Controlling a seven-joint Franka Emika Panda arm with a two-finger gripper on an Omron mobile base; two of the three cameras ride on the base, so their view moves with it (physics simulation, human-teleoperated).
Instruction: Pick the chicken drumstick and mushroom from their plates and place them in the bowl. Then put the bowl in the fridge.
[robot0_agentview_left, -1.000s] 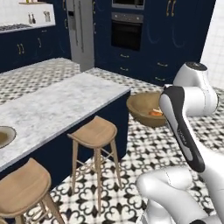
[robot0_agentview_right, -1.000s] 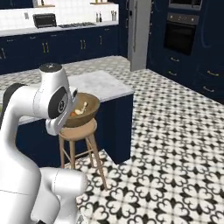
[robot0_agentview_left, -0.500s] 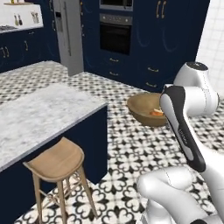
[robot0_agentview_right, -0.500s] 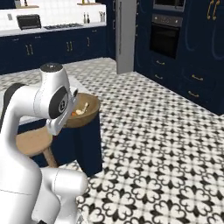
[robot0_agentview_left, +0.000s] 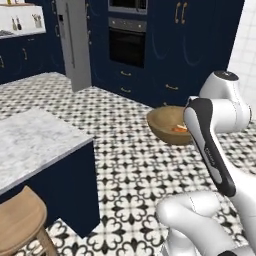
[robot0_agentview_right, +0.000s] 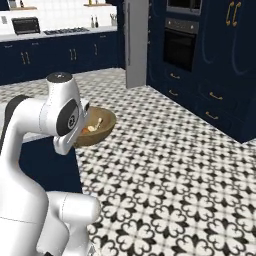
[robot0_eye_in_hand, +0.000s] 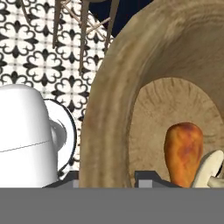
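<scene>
The deep wooden bowl (robot0_agentview_left: 165, 125) (robot0_agentview_right: 104, 126) hangs above the tiled floor, carried by my arm. My gripper (robot0_eye_in_hand: 109, 180) is shut on the bowl (robot0_eye_in_hand: 109, 109), one fingertip inside the rim and one outside. Inside it lie the golden-brown chicken drumstick (robot0_eye_in_hand: 183, 151) and, beside it, the pale mushroom (robot0_eye_in_hand: 211, 169). An orange bit of the drumstick (robot0_agentview_left: 179, 129) shows over the rim. The tall grey fridge (robot0_agentview_left: 75, 42) (robot0_agentview_right: 136, 42) stands ahead across the floor, its door closed. The plates are out of view.
The marble island counter (robot0_agentview_left: 35, 145) and a wooden stool (robot0_agentview_left: 20, 220) lie to the left. A black wall oven (robot0_agentview_left: 127, 40) (robot0_agentview_right: 181, 42) and navy cabinets (robot0_agentview_right: 225, 65) line the far wall. Patterned floor (robot0_agentview_right: 170, 165) stretches between me and the fridge.
The base has driven and turned: the island and stools have slid off to the left, and the fridge and oven have come nearer. The bowl stays in my gripper as before.
</scene>
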